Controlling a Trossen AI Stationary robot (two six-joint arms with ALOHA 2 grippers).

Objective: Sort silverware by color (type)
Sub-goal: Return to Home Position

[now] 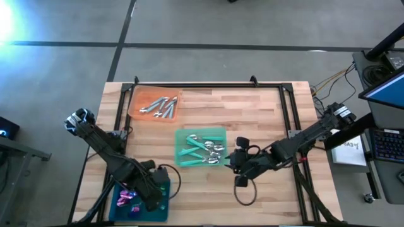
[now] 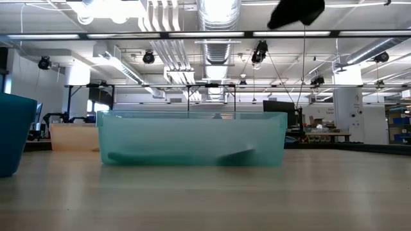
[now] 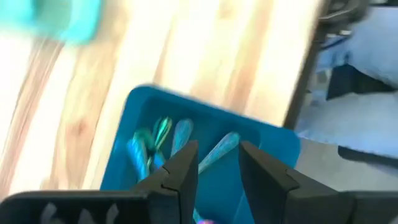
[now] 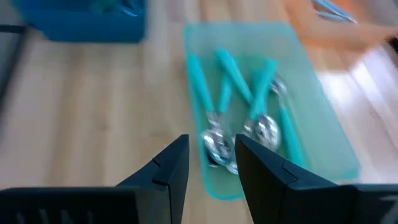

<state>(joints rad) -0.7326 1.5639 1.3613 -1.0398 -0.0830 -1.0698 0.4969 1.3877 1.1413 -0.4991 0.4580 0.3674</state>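
Observation:
The silverware lies in three flat trays. All-silver pieces (image 1: 161, 106) are in the orange tray (image 1: 140, 101) at the far left. Teal-handled silver spoons (image 4: 239, 99) fill the green tray (image 1: 183, 135) at mid-table. Purple-headed, teal-handled pieces (image 3: 163, 132) lie in the blue tray (image 3: 143, 106) at the near left. My left gripper (image 3: 219, 163) hangs open above the blue tray, pointing steeply down, nothing between its fingers. My right gripper (image 4: 211, 155) stands open just right of the green tray's near end, slanting down at the spoon bowls (image 4: 217, 146), touching nothing.
A black frame (image 1: 208, 85) runs round the wooden tabletop. Bare wood lies between the trays and to the right of the green tray (image 1: 271, 120). In the low view the green tray's wall (image 2: 192, 138) stands across the middle, with the blue tray (image 2: 13, 131) at the left edge.

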